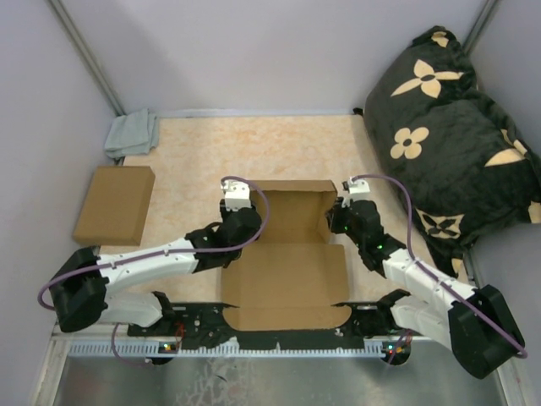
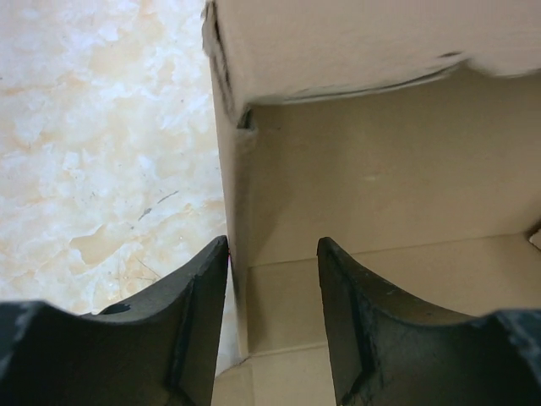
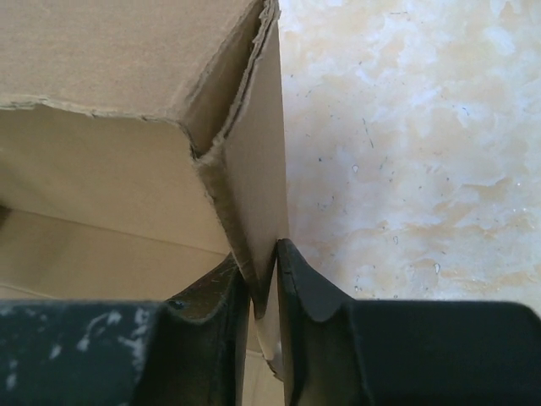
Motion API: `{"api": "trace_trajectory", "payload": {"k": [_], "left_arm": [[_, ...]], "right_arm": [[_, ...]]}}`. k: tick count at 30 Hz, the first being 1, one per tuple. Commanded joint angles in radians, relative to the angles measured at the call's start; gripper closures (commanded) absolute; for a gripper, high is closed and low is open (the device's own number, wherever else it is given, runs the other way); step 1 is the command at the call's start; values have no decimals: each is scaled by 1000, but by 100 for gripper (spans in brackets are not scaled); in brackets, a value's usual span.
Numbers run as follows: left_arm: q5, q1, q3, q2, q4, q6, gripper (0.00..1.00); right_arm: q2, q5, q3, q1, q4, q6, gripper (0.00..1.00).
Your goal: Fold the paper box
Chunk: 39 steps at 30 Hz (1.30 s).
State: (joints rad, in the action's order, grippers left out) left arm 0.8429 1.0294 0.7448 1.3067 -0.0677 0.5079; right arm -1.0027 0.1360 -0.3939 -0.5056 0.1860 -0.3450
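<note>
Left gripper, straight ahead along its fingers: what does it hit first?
Probably the paper box: its side wall stands between the left gripper's open fingers, close to the outer one. Depth unclear.

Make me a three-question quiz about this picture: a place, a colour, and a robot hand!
1. Where is the grey cloth? A table's far left corner B table's middle C near right corner
2. The pillow's flowers are? A red B beige C blue
3. The left gripper is? A shut on cloth B shut, empty C open astride the paper box's wall
1 A, it lies folded there; 2 B, pale tan petals on black; 3 C, fingers apart, wall between them.
</note>
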Motion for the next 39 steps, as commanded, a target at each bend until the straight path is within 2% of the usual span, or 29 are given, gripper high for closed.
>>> {"api": "trace_trajectory", "payload": {"k": [1, 3, 5, 11, 13, 16, 18, 25, 29, 33, 38, 39], "left_arm": [[-84, -2, -28, -62, 31, -39, 47], [-111, -2, -47, -82, 47, -56, 48], [-128, -2, -62, -94, 78, -81, 50], [-163, -2, -72, -91, 114, -112, 60], [-167, -2, -73, -91, 117, -114, 66], [-173, -2, -76, -95, 131, -122, 79], [-183, -2, -78, -96, 144, -128, 99], [-256, 3, -69, -103, 152, -135, 100], [-281, 12, -55, -98, 149, -126, 100], [-273, 28, -43, -92, 137, -126, 100], [-247, 32, -38, -98, 110, -131, 97], [-240, 32, -38, -101, 106, -134, 94]], "right_arm": [[-2, -11, -31, 1, 34, -16, 77], [-8, -21, -33, 1, 36, -15, 69], [-17, -35, -33, 1, 47, -14, 65], [-79, -56, -38, 1, 88, 1, 63], [-101, -53, -43, 1, 96, -1, 69], [-124, 14, -57, -5, 79, -22, 97], [-140, 118, -78, -18, 32, -53, 100], [-204, 479, -149, -149, -114, -115, 100], [-248, 591, -151, -188, -123, -160, 100], [-286, 622, -151, -210, -102, -168, 100], [-252, 555, -135, -212, -55, -139, 100], [-239, 535, -130, -212, -45, -132, 96]]}}
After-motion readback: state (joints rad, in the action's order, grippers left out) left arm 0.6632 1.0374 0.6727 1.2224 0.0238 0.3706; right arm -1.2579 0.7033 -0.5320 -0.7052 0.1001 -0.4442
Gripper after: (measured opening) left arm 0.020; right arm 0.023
